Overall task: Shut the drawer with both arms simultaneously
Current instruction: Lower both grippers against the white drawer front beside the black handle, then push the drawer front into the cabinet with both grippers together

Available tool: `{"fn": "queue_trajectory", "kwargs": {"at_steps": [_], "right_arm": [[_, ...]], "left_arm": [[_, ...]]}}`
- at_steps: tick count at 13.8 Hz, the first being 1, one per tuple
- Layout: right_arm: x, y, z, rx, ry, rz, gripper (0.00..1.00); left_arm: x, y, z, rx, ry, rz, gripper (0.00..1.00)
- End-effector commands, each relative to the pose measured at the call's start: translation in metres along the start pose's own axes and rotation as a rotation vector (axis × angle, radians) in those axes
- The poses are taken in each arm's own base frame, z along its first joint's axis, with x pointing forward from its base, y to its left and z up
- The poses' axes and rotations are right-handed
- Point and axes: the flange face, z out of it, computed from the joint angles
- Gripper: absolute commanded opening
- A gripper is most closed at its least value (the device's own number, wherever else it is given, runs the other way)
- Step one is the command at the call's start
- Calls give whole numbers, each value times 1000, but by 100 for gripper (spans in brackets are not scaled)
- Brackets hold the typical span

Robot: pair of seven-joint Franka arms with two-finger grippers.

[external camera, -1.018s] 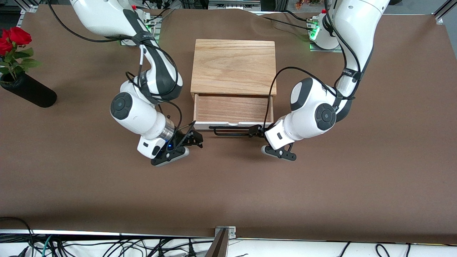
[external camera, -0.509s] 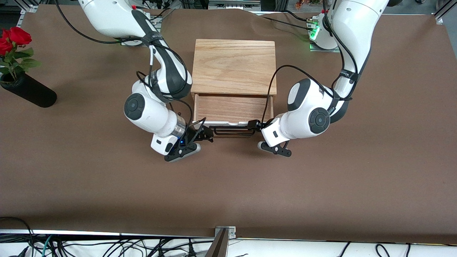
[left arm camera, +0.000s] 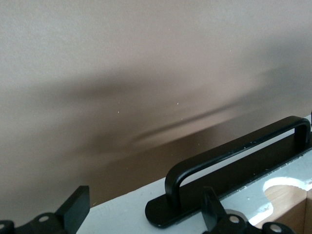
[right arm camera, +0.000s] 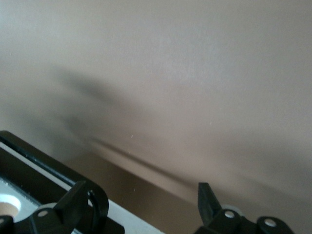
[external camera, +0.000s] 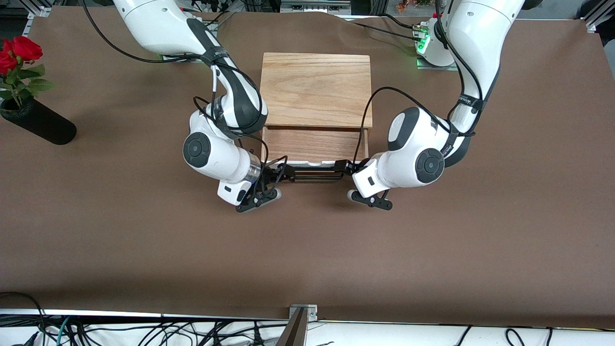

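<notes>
The drawer (external camera: 312,144) stands partly out of the oak box (external camera: 314,89), its white front panel (external camera: 307,165) and black wire handle (external camera: 314,177) facing the front camera. My right gripper (external camera: 278,174) is open at the handle's end toward the right arm's side; in the right wrist view (right arm camera: 141,204) its fingers (right arm camera: 78,204) straddle the panel's corner (right arm camera: 127,219) beside the handle end (right arm camera: 95,207). My left gripper (external camera: 343,167) is open at the handle's other end; in the left wrist view (left arm camera: 144,214) its fingers (left arm camera: 73,207) span the white panel (left arm camera: 122,217) and the handle's foot (left arm camera: 234,156).
A black vase (external camera: 38,122) with red roses (external camera: 19,50) lies near the right arm's end of the table. The brown table top (external camera: 307,250) stretches toward the front camera. Cables (external camera: 365,120) hang from both arms beside the box.
The right arm has swung in from beside the drawer to the handle's end. The left gripper has shifted slightly. The drawer's front sits a little closer to the box.
</notes>
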Motion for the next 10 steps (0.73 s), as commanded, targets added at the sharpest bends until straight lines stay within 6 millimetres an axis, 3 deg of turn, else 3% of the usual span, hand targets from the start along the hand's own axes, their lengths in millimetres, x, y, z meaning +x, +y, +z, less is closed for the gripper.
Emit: {"fn": "queue_trajectory", "kwargs": {"at_steps": [1,10], "right_arm": [[-1,-8,-7,24,-36,0,100],[-21,-41,12,85,-155,-16,100]], "left_arm": [[-15,-4,16,-13,-125,11,100],[-29,1,23,-7,-229,11,100]]}}
